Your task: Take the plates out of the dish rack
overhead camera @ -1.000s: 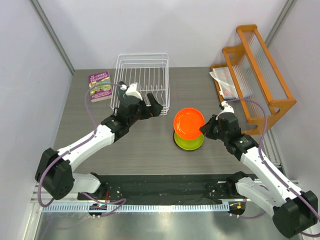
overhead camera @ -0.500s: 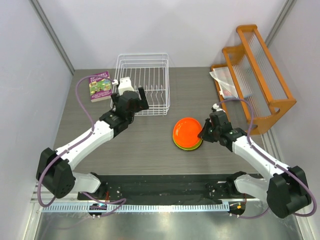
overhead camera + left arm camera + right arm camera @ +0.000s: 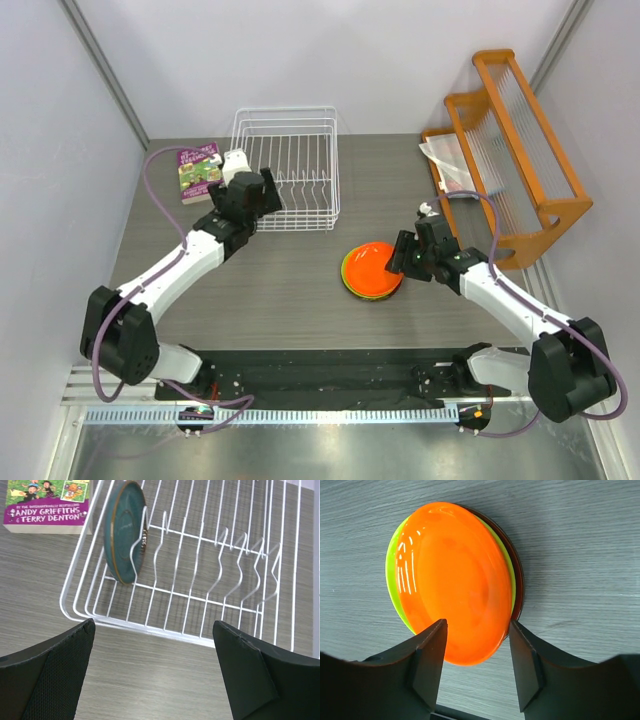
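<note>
Teal plate (image 3: 125, 532): stood on edge between tines at the dish rack's (image 3: 215, 601) left end, ahead-left of the left gripper (image 3: 154, 627), the nearer one, which was spread and empty. Right gripper (image 3: 477, 625): spread over the orange plate (image 3: 455, 575), which topped a stack on the table (image 3: 580, 555).

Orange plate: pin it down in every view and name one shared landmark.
Top external: orange plate sits right of centre.
Left wrist: not in it.
Right wrist: it fills the middle of the frame.
Shared landmark: the right gripper at the plate's edge, in both views that show it.
</note>
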You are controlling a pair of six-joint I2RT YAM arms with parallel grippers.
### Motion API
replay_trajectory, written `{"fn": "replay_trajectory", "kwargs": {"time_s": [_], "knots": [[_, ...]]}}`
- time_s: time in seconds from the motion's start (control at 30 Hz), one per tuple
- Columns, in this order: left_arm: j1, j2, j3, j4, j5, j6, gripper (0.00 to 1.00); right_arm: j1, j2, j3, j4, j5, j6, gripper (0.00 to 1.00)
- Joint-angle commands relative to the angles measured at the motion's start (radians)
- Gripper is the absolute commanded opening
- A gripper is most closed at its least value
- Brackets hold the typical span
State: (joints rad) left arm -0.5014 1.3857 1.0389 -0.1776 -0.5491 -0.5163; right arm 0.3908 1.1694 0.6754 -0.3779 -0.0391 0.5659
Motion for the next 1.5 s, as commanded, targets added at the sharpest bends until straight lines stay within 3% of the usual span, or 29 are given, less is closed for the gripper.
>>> {"fn": "replay_trajectory", "kwargs": {"time_s": [0.0, 0.1, 0.33, 0.7, 0.83, 1.03, 1.23, 1.47], "knots": [[0.073, 0.033, 0.056, 0.027, 0.026, -0.019, 0.99, 0.002, -0.008, 0.073, -0.051, 0.072, -0.034, 0.59], [0.112, 0.084, 0.087, 0.033, 0.028, -0.021, 1.0, 0.005, -0.001, 0.13, -0.179, 0.195, -0.058, 0.59], [0.182, 0.231, 0.2, 0.095, 0.047, 0.016, 0.99, 0.005, -0.062, 0.161, -0.178, 0.268, -0.09, 0.63], [0.254, 0.496, 0.383, 0.148, 0.081, 0.035, 0.72, 0.005, 0.041, 0.176, -0.121, 0.277, -0.107, 0.63], [0.264, 0.532, 0.394, 0.158, 0.084, 0.022, 0.7, 0.005, 0.082, 0.188, -0.11, 0.271, -0.115, 0.64], [0.27, 0.556, 0.388, 0.173, 0.092, 0.018, 0.42, 0.005, 0.104, 0.197, -0.101, 0.268, -0.121, 0.64], [0.27, 0.54, 0.378, 0.173, 0.104, 0.021, 0.0, 0.003, 0.092, 0.185, -0.099, 0.268, -0.116, 0.63], [0.265, 0.451, 0.386, 0.164, 0.078, 0.14, 0.0, 0.005, 0.05, 0.161, -0.101, 0.258, -0.107, 0.64]]}}
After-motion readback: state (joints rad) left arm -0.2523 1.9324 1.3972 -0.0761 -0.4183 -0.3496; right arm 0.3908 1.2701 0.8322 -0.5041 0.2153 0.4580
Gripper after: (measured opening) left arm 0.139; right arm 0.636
